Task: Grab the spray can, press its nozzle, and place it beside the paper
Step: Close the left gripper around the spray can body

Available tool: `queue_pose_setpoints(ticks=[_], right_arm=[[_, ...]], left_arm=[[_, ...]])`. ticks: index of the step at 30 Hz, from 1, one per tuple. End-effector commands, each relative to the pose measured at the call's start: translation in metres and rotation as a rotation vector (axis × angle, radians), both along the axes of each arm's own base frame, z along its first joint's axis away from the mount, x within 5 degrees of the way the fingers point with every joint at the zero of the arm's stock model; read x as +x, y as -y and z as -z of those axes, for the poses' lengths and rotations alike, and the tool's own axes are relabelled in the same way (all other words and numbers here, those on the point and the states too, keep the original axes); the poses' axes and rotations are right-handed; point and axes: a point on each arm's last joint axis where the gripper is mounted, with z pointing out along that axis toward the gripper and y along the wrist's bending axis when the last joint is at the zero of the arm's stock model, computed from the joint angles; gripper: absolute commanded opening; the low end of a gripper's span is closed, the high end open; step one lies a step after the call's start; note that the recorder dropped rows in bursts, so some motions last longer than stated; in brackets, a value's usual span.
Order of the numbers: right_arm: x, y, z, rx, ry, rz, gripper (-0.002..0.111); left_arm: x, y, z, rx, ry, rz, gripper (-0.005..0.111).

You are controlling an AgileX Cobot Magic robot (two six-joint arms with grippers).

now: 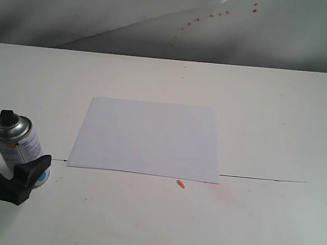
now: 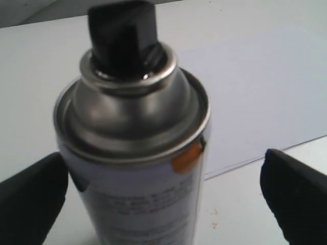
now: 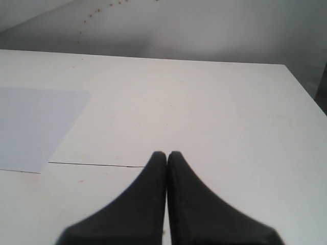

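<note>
We locate the upright silver-shouldered, white-labelled cylindrical spray can (image 1: 22, 145), black plastic nozzle (image 1: 7, 116) uppermost, at the near left of the white counter (image 1: 258, 226), left of the flat white rectangular paper (image 1: 147, 138). Our left fingers (image 2: 291, 194) straddle it, apart; our right fingers (image 3: 194, 204) are together.

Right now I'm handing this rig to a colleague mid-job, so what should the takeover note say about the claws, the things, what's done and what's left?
Left claw: open, jaws on either side of the spray can, not closed on it.
Right claw: shut, holding nothing, over bare table.
Things: the spray can is upright at the left of the exterior view, apart from the paper, its black nozzle on top. The paper lies flat mid-table.
Done: left claw lined up around the can.
Left: grip and lift the can, press the nozzle, set it beside the paper.
</note>
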Motion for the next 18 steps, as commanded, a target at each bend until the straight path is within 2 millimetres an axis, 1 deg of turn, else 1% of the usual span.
queue_pose_setpoints(ticks=[1, 7, 10, 12, 17, 18], right_arm=[[0.0, 0.001, 0.0, -0.015, 0.008, 0.008, 0.0], [0.0, 0.001, 0.0, -0.015, 0.008, 0.008, 0.0], [0.0, 0.001, 0.0, -0.015, 0.008, 0.008, 0.0], [0.0, 0.001, 0.0, -0.015, 0.008, 0.008, 0.0], [0.0, 0.001, 0.0, -0.015, 0.008, 0.008, 0.0], [0.0, 0.001, 0.0, -0.015, 0.008, 0.008, 0.0]], left_arm=[[0.01, 0.002, 0.002, 0.034, -0.023, 0.012, 0.095], [0.018, 0.004, 0.012, 0.044, -0.064, 0.034, 0.094], [0.02, 0.005, 0.018, 0.042, -0.084, 0.034, 0.091], [0.022, 0.005, 0.021, 0.049, -0.087, 0.039, 0.086], [0.023, 0.006, 0.024, 0.051, -0.07, 0.05, 0.068], [0.023, 0.006, 0.023, 0.056, -0.061, 0.054, 0.066]])
